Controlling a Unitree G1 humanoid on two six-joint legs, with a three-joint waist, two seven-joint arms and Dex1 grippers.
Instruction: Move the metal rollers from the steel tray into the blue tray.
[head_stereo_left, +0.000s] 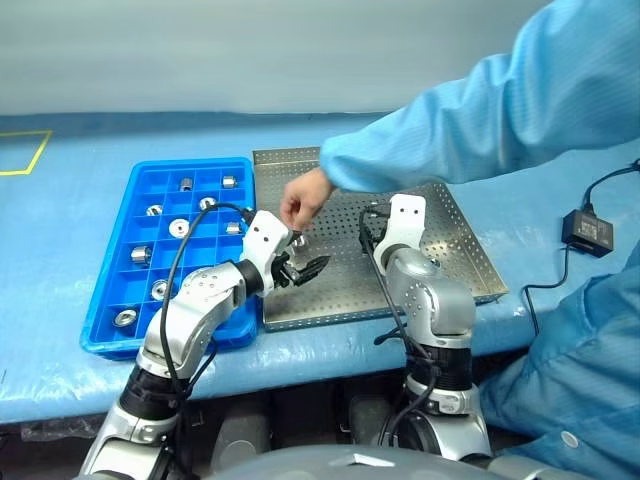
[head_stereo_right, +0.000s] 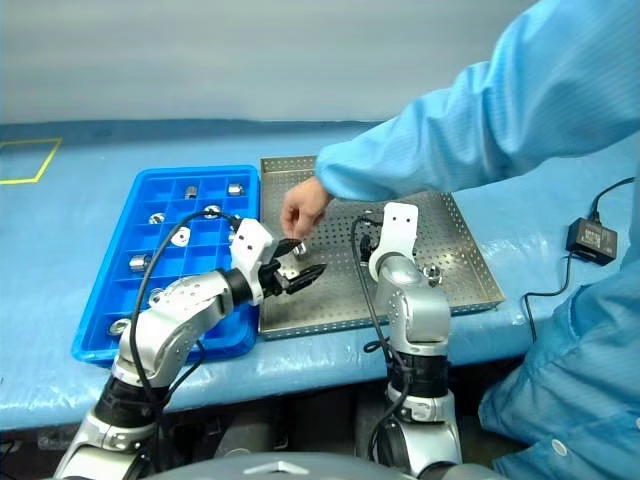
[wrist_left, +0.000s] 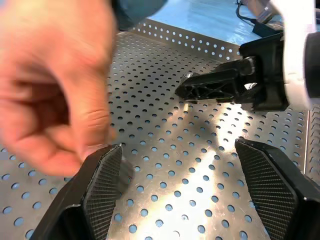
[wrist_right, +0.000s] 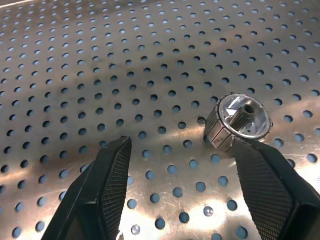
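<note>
Left gripper (head_stereo_left: 305, 270): jaws spread and empty, low over the steel tray's near left part.
Blue tray (head_stereo_left: 110, 278): left on the desk (head_stereo_left: 60, 230), beside the steel tray; several metal rollers (head_stereo_left: 178, 227) sit in its compartments.
Person's hand (head_stereo_left: 303, 201): just beyond the left gripper.
Steel tray (head_stereo_left: 460, 240): right of the blue tray.
Right gripper (wrist_right: 180, 195): jaws spread, one roller (wrist_right: 238, 121) against a fingertip.

Cleanroom-type assembly bench: blue mat-covered worktable (head_stereo_left: 60, 240), person in light-blue cleanroom smock (head_stereo_left: 520, 110), perforated square steel tray (head_stereo_left: 460, 240), blue compartmented plastic tray (head_stereo_left: 150, 200).
</note>
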